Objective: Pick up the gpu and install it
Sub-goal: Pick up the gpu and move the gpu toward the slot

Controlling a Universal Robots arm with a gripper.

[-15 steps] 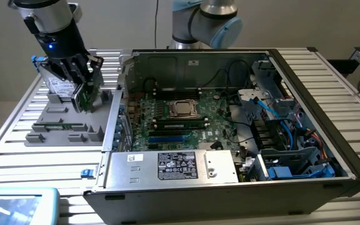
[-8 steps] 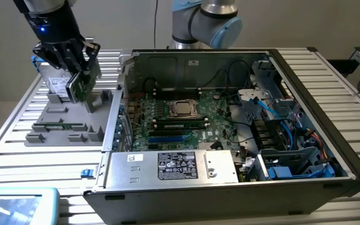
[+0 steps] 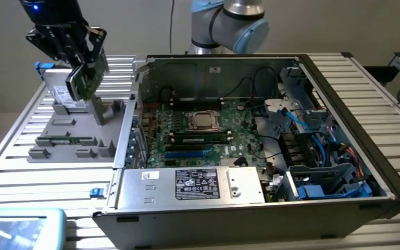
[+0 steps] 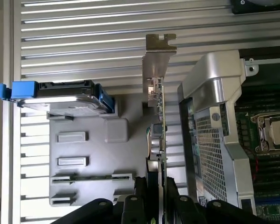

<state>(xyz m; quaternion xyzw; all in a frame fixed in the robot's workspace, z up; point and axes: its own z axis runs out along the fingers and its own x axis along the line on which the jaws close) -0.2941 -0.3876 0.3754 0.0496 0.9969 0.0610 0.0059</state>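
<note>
Jaws of black gripper (image 3: 83, 61) clenched on thin green gpu card (image 3: 89, 79). Card sits edge-on between jaws, its silver metal end bracket (image 4: 155, 56) poking beyond them. Card hangs above grey plastic holder tray (image 3: 75, 140) on slatted aluminium bench (image 3: 19, 172). Open black computer case (image 3: 207, 78) toward exterior view's right. Plain pale wall (image 3: 325, 26) behind.

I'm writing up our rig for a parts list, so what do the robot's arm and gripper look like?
The gripper is black, with several jointed, linked fingers and a small blue light on its body. The arm joint is silvery metal tubing with rounded light-blue caps.
</note>
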